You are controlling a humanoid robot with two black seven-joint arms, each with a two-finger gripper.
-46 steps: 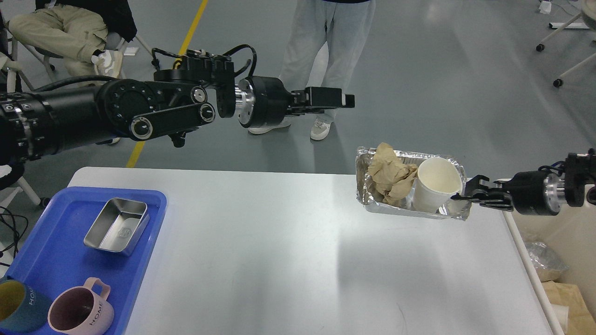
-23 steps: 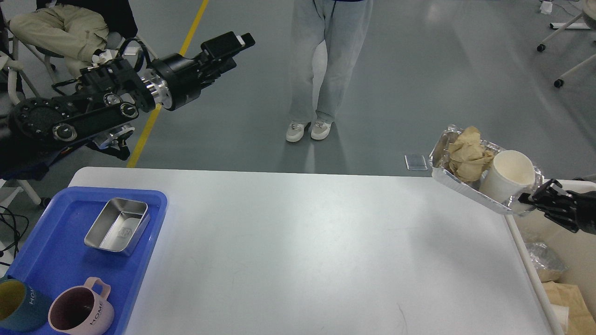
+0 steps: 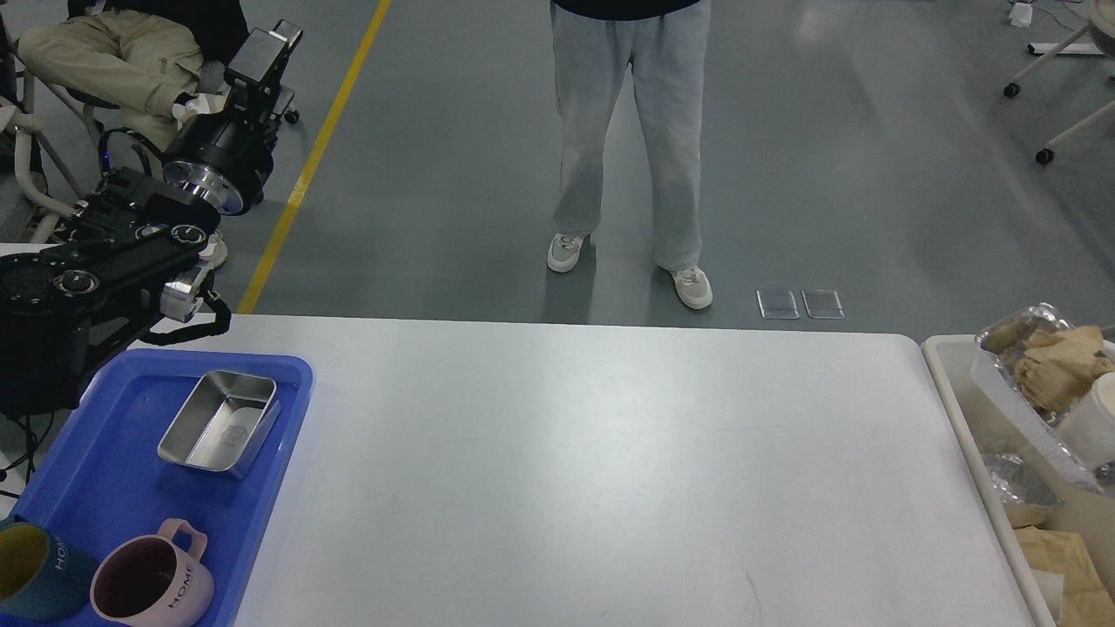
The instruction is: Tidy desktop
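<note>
The white-grey desktop (image 3: 592, 453) is bare across its middle and right. My left gripper (image 3: 268, 54) is raised high at the far left, above the floor beyond the table; its fingers cannot be told apart. A foil tray (image 3: 1015, 392) holding crumpled brown paper (image 3: 1058, 374) and a white paper cup (image 3: 1093, 427) hangs tilted at the right edge, over the cream-white bin (image 3: 954, 409). My right gripper is out of view past the right edge.
A blue plastic tray (image 3: 104, 496) at the front left holds a steel container (image 3: 218, 422), a pink mug (image 3: 148, 579) and a teal mug (image 3: 30, 570). A person (image 3: 627, 131) stands beyond the table; another (image 3: 113, 48) sits at the far left.
The foil tray with paper and cup has moved right, off the desktop and over the bin, and the right gripper has left the view. My left arm has swung back to the left and up.
</note>
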